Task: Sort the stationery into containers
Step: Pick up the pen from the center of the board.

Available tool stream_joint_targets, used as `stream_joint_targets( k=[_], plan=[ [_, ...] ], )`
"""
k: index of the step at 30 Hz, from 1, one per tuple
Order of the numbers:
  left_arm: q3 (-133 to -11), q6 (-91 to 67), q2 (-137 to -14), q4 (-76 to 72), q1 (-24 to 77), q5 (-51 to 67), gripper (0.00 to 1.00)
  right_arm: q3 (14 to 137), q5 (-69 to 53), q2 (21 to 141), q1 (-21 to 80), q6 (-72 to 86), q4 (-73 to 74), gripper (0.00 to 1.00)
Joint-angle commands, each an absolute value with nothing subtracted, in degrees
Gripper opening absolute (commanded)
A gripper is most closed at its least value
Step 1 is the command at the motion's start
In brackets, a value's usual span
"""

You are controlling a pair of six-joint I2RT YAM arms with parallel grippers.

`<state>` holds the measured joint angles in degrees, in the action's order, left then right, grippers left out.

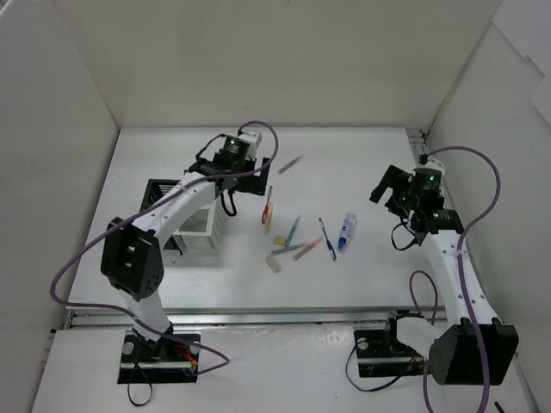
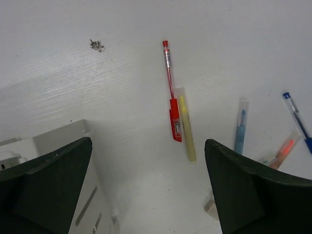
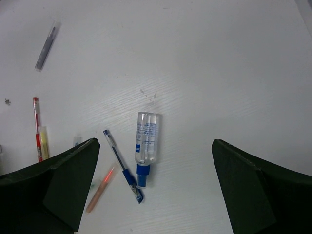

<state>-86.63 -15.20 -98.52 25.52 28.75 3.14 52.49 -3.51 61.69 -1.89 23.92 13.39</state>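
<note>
Both spread and empty, the left gripper [image 2: 147, 146] hovers just behind the red pen [image 2: 170, 92] and the right gripper [image 3: 155, 142] off to the right of the clear tube [image 3: 146, 134], seemingly lining up picks.

Bare table [image 1: 370, 172] surrounds pens [image 1: 326, 238] (white organiser [image 1: 198, 225] left).

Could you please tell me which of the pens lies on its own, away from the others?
The grey pen: it lies alone farther back, while the rest cluster together nearer the front.

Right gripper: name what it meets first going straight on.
Probably the clear tube with a blue cap, lying on the table between the open fingers; the blue pen lies just beside. Depth is unclear.
</note>
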Motion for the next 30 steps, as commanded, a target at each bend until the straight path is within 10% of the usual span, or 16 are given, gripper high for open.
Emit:
stream_joint_targets(
  k=[1, 30],
  plan=[
    [-92.89, -15.29, -102.98, 29.62, 31.72, -4.65, 0.95, 55.98, -6.59, 64.07, -1.93, 22.94, 11.69, 0.98],
    [-93.60, -17.58, -118.12, 28.92, 34.63, -8.26, 0.75, 55.81, -5.10, 65.74, -0.88, 22.24, 11.69, 0.98]
  ],
)
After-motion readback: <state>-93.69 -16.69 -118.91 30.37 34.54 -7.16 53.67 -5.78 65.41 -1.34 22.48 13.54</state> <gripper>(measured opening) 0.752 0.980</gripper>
